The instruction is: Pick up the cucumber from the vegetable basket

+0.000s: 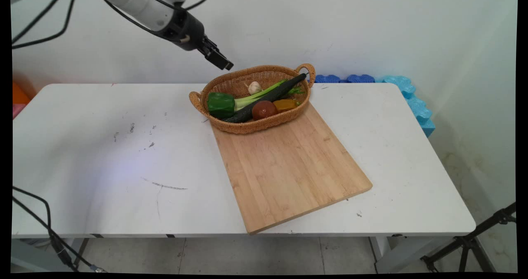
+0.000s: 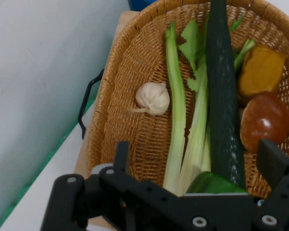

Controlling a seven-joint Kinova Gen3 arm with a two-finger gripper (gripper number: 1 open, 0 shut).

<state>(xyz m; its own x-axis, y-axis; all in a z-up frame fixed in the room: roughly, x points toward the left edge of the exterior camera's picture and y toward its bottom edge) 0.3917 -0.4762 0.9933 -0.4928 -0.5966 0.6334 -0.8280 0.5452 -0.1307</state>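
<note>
Your claw (image 1: 222,62) hangs in the air with its fingers spread and nothing between them — just above the left rear rim of the wicker basket (image 1: 231,82). Inside lie a garlic bulb (image 2: 153,97), celery stalks (image 2: 176,120), a long cucumber (image 2: 224,101), a green pepper (image 1: 220,104) and a tomato (image 1: 264,109). The basket sits on the far end of the cutting board (image 1: 288,167) on the table (image 1: 103,159).

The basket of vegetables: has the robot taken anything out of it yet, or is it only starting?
Nothing looks done: the board lies bare. The pepper, garlic, celery, cucumber and tomato all lie in the basket. The gripper hangs open above it, empty.
</note>
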